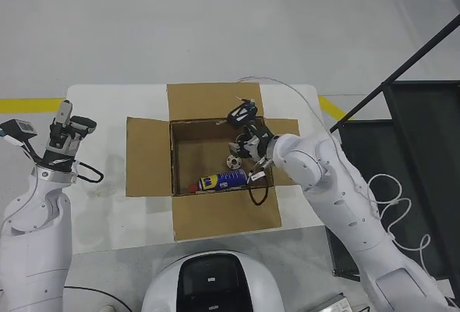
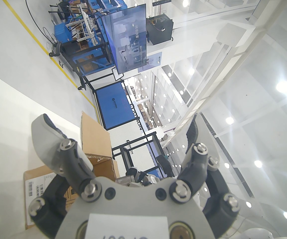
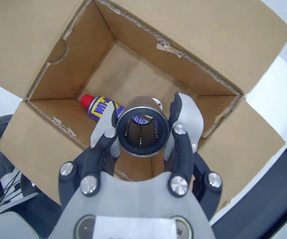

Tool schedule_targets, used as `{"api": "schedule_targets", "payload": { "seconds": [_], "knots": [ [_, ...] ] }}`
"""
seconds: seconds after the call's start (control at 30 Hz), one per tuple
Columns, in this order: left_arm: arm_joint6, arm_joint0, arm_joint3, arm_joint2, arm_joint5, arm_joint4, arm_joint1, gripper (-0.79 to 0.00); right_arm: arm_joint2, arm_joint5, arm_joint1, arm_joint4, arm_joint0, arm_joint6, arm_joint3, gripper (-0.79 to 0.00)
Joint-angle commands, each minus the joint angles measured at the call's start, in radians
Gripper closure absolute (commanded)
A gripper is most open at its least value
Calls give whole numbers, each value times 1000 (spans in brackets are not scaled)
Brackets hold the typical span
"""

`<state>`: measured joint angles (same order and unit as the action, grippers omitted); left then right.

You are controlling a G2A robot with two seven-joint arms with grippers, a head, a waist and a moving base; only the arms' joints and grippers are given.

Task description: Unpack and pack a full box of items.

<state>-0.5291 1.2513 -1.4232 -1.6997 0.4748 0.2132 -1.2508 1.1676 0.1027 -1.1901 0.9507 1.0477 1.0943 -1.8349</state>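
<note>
Grey floor [image 1: 214,39] with a yellow line [image 1: 19,105] at 9 o'clock, white counter [image 1: 105,218] in the middle, and a black rack [image 1: 425,156] off at 3 o'clock in my top view.

The cardboard box [image 1: 148,156] sits mid-counter with all four flaps folded out flat. Its inside is open to the camera.

A spray can [image 1: 222,181] lies on its side on the box floor, along the 6 o'clock wall. It has a blue and yellow body and a red cap, and the cap points to 9 o'clock.

My right gripper [image 3: 144,104] is over the box opening, toward the 3 o'clock side. Its jaws are pinching a metal sleeve [image 3: 143,130], one jaw on each side of the barrel. The sleeve has a black ring at the near end and rows of small balls down the bore (it looks like a linear bearing). It hangs to the 12 o'clock side of the can. I cannot tell from these views whether the two touch.

My left gripper [image 2: 118,125] is at the counter's 9 o'clock edge, well apart from the box. It is tipped up toward the ceiling, with the jaws spread wide.
</note>
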Motion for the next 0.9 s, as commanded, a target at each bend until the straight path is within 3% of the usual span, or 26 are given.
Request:
{"api": "schedule_targets", "payload": {
  "seconds": [0.0, 0.5, 0.87],
  "knots": [
    [0, 0, 0, 0, 0, 0, 0, -785, 53, 9, 9, 4, 24, 6, -27, 0],
    [0, 0, 0, 0, 0, 0, 0, -785, 299, 6, 48, 21, 113, 32, -41, 0],
    [0, 0, 0, 0, 0, 0, 0, -785, 309, 0, 51, 7, 115, 56, -37, 0]
  ]
}}
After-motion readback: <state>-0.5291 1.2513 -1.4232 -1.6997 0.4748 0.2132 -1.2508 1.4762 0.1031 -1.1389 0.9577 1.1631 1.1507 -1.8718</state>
